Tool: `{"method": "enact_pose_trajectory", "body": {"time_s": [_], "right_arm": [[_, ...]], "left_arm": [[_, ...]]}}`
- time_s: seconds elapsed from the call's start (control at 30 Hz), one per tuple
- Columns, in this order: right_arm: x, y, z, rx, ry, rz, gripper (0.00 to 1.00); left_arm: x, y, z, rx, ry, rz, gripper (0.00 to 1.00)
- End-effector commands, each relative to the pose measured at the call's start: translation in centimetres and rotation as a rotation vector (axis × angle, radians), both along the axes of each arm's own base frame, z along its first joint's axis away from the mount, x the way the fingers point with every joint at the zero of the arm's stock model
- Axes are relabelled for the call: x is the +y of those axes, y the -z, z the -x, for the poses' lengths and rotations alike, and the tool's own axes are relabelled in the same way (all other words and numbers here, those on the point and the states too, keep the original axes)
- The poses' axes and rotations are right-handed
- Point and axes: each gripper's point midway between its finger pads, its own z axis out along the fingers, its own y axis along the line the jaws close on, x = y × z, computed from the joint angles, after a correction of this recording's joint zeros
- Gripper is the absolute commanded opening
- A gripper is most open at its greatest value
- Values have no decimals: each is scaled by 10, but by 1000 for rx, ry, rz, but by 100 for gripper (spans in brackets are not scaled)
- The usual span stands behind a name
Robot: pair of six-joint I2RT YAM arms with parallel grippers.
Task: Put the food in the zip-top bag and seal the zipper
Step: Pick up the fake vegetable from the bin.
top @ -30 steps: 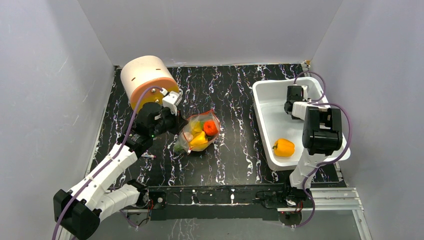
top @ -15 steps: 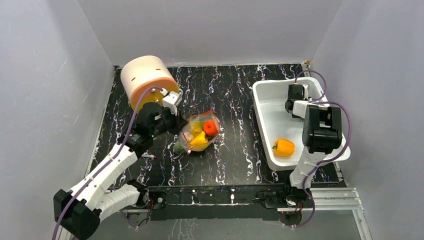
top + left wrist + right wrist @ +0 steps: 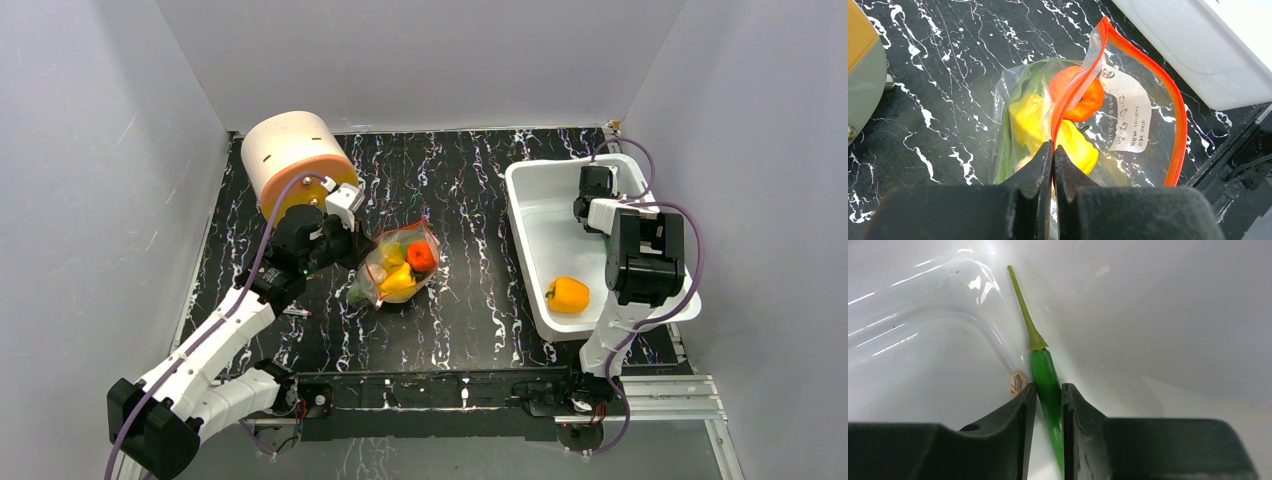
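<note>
The clear zip-top bag (image 3: pixel 400 268) lies mid-table, with an orange-red tomato (image 3: pixel 421 256), a yellow pepper (image 3: pixel 397 281) and green pieces inside. My left gripper (image 3: pixel 358 248) is shut on the bag's mouth edge. In the left wrist view my left gripper (image 3: pixel 1053 147) pinches the red-orange zipper (image 3: pixel 1178 125), and the bag's mouth (image 3: pixel 1128 100) gapes open. My right gripper (image 3: pixel 592 182) is at the far end of the white tub (image 3: pixel 520 210). In the right wrist view my right gripper (image 3: pixel 1049 390) is closed on a long green pod (image 3: pixel 1044 370). Another yellow pepper (image 3: pixel 567 295) lies in the tub.
A cream and orange cylinder (image 3: pixel 293 160) stands at the back left, close behind my left arm. A tan rubber scrap (image 3: pixel 1017 382) lies in the tub beside the pod. The tub wall (image 3: pixel 1173 315) rises just past my right fingers. A small object (image 3: pixel 295 313) lies on the table.
My right gripper has shifted slightly toward the tub's far right corner. My left gripper and the bag have not moved.
</note>
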Motion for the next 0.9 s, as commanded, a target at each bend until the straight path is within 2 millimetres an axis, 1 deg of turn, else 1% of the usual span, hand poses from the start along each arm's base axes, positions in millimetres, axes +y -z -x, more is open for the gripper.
{"method": "enact_pose_trajectory", "body": {"time_s": [0.0,0.13,0.23,0.33,0.43,0.5,0.53,0.57,0.87], "right_arm": [[18,7,-3,-10,-32,-132,19],[26,-4,-6,-54,-50,-154,17],[33,-12,-12,-73,-59,-183,15],[36,-21,-13,-87,-64,-190,14],[41,-34,-13,-117,-78,-198,14],[48,-43,-14,-139,-99,-221,14],[51,-49,-14,-152,-109,-231,13],[55,-59,-15,-177,-120,-239,13],[85,-121,-10,-294,-211,-242,13]], "left_arm": [[-2,-7,0,-32,8,22,0],[-5,-6,0,-20,19,25,0],[-5,-9,1,-24,20,30,0],[-4,-8,3,-28,17,35,0],[-5,-9,3,-25,22,40,0],[-7,-10,3,-20,28,49,0],[-8,-10,3,-17,30,50,0],[-9,-11,3,-15,33,54,0],[-9,-16,6,-33,45,67,0]]}}
